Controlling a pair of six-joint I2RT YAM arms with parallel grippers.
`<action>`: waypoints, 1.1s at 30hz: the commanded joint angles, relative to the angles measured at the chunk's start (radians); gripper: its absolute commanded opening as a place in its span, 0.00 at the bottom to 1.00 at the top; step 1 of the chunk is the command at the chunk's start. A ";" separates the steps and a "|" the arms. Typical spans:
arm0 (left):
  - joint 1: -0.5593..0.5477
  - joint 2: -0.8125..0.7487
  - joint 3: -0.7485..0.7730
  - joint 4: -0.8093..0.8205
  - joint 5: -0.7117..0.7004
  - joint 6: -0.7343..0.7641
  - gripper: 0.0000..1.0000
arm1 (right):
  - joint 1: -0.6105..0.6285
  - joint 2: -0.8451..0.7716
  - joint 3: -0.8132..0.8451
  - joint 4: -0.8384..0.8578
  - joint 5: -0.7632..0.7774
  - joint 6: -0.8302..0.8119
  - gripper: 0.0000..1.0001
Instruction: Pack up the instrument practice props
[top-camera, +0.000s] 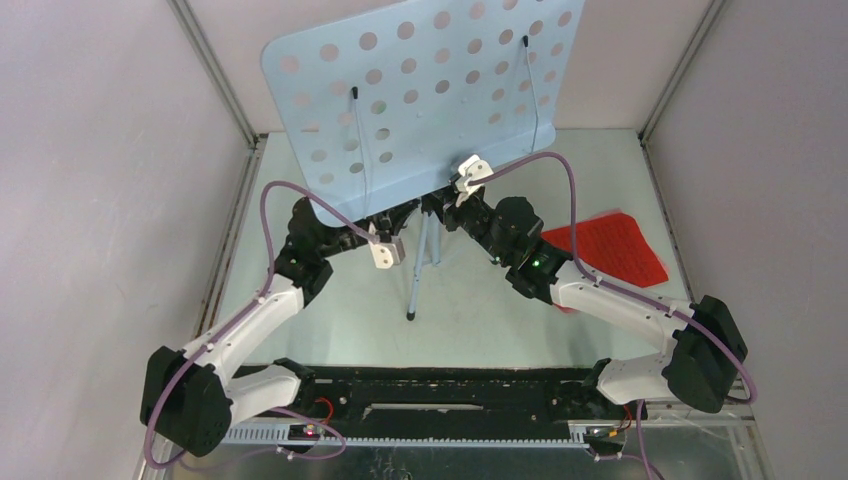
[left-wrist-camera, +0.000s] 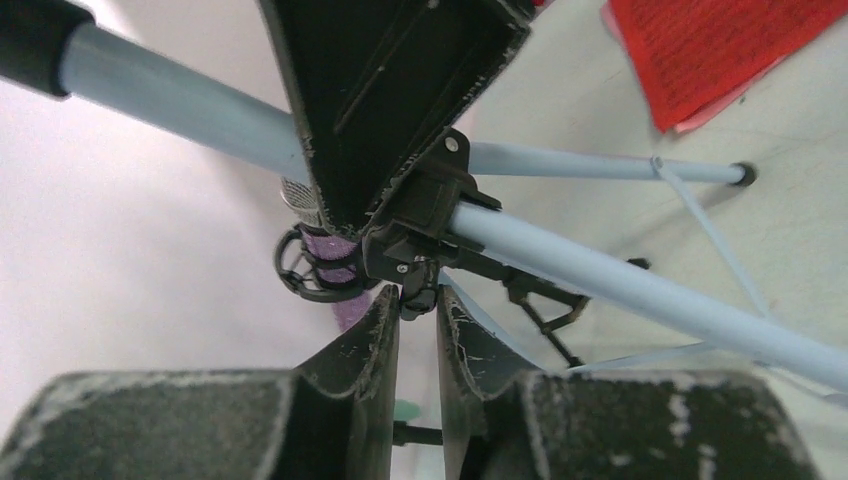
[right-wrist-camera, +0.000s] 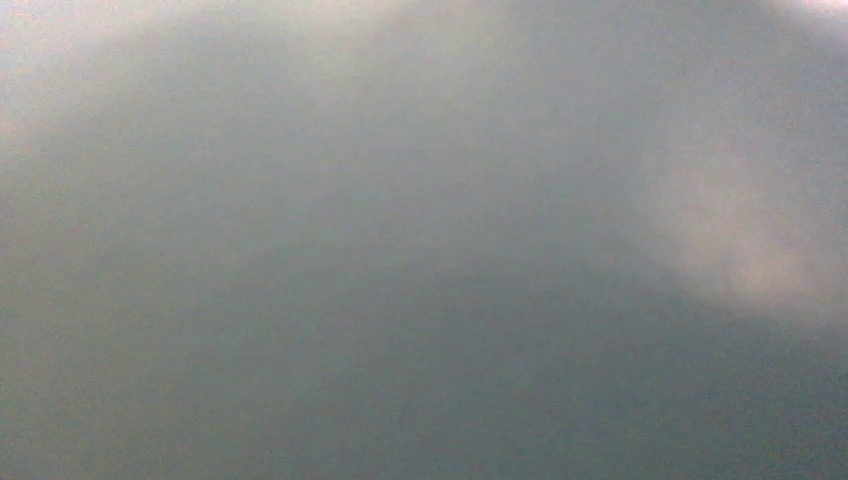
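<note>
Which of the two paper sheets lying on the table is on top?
The red sheet is on top; the pink sheet lies beneath it, showing only as a thin strip along one edge.

Overhead access at centre is blocked: the pale blue perforated music desk (top-camera: 430, 90) tilts over the tripod (top-camera: 415, 270) hub.
Under the desk it is crowded. The left claw (left-wrist-camera: 418, 300) is closed on the tripod's black hub lug. Leg tubes and thin struts fan out right and upper left. A glittery purple microphone (left-wrist-camera: 332, 252) in a black mic mount (left-wrist-camera: 292, 268) sits just left of the lug.
The right claw (top-camera: 468, 180) is at the desk's lower edge; its wrist view is all blur.
Bare tabletop (top-camera: 330, 320) lies open in front of the legs.
Red score sheets (top-camera: 612, 245) lie flat at right, a low obstacle.
Side walls (top-camera: 100, 200) close in both flanks.
</note>
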 joint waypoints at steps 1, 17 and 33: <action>-0.004 0.012 0.079 0.020 0.024 -0.261 0.21 | 0.055 0.023 -0.006 -0.154 -0.110 0.003 0.00; -0.016 0.009 -0.091 0.492 -0.249 -1.131 0.00 | 0.058 0.020 -0.006 -0.158 -0.100 -0.002 0.00; -0.023 -0.021 -0.149 0.494 -0.498 -1.703 0.00 | 0.064 0.038 -0.006 -0.138 -0.110 0.003 0.00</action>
